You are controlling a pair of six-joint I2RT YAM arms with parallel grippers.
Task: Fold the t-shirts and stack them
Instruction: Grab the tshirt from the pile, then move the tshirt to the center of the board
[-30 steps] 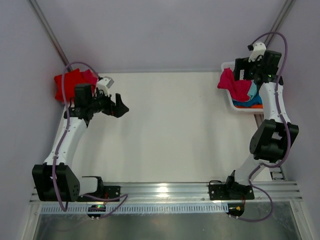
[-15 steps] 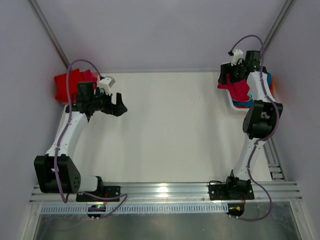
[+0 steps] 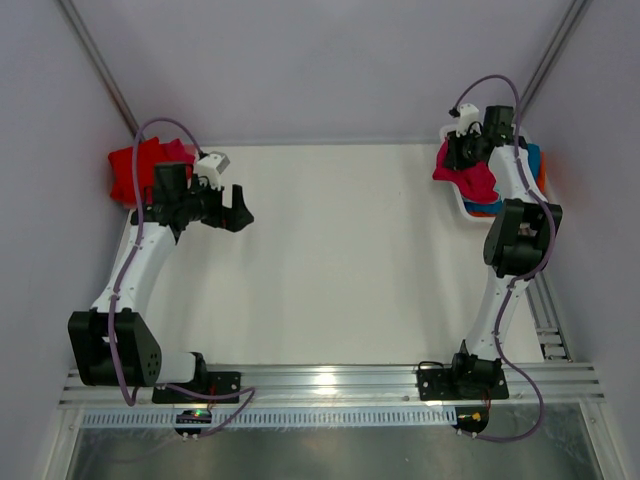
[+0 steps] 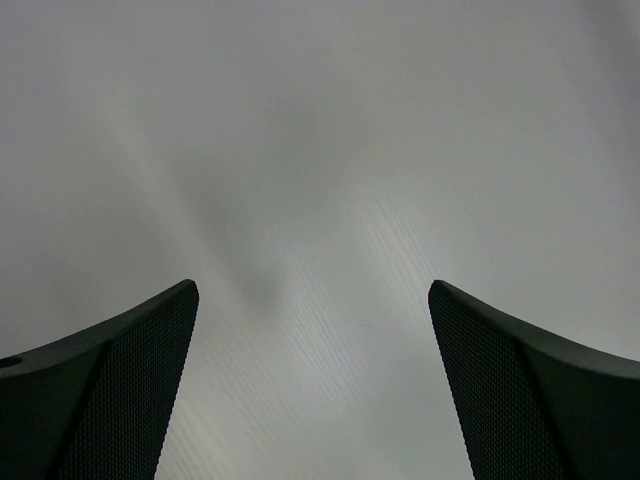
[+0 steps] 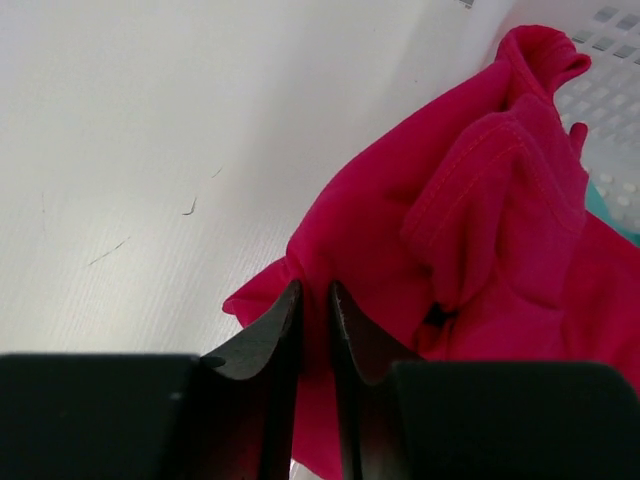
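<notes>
1. Two grippers, top view: left gripper spread wide over bare tabletop, red t-shirt behind it. Right gripper is down on the crimson-pink t-shirt at the white basket rim.
2. Left wrist: fingers wide apart, only tabletop between them.
3. Right wrist: jaws pinched nearly together on a fold of the crimson-pink t-shirt. The rest bunches to the gripper's right, into the basket.

White table, matte, with a few faint scuffs in the right wrist view. Directly on it:
- red t-shirt, bunched at the far-left corner
- white lattice basket at the far-right edge
- crimson-pink t-shirt, spilling over the basket's rim, lower edge down on the tabletop just beside the basket
</notes>
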